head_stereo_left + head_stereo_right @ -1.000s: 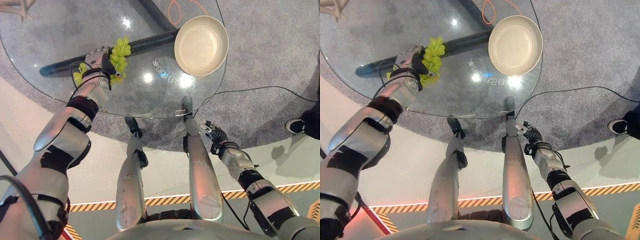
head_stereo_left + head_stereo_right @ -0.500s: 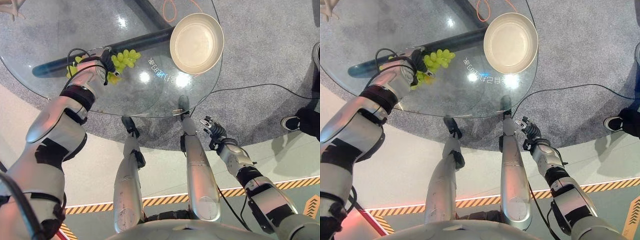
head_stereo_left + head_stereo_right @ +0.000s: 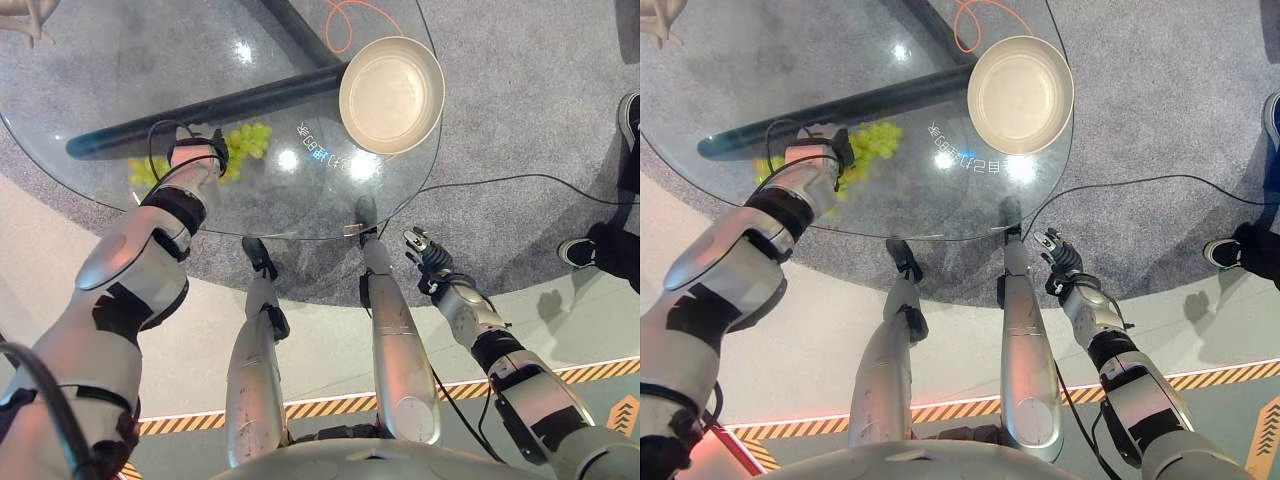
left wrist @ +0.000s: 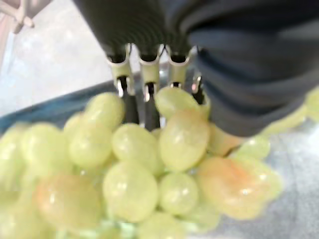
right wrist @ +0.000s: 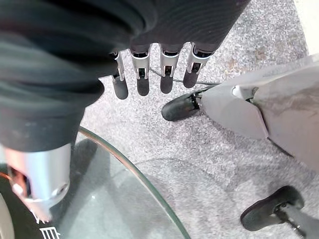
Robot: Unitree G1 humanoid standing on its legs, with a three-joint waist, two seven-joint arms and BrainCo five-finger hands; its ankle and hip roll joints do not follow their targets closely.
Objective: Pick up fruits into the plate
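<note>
Overhead: left hand (image 3: pixel 197 150) on the glass table (image 3: pixel 90 60), its fingers (image 4: pixel 130 102) curled into a bunch of green grapes (image 3: pixel 247 140). Cream plate (image 3: pixel 391 80) sits at 2 o'clock from the grapes, well apart. White print on the glass, not legible. Right hand (image 3: pixel 428 262) hangs off the table's near edge, fingers relaxed, holding nothing.
</note>
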